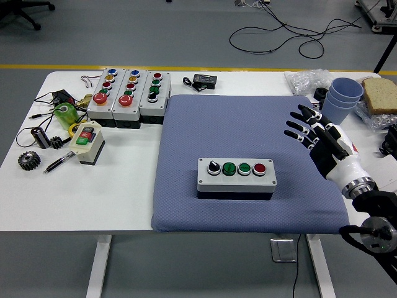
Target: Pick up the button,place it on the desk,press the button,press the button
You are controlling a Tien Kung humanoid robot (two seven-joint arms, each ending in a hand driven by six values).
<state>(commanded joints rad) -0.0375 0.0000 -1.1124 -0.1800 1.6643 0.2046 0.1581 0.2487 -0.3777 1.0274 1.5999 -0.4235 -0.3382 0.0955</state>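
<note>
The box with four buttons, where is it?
The four-button box sits on the blue mat, near its front edge, left of the robot's open right hand.

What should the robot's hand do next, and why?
Probably the right hand should swing left and down toward the button box. The box already sits flat on the blue mat, and nothing holds it. The hand is open, with its fingers spread, off to the box's right and apart from it, so it has to get closer before pressing a button.
</note>
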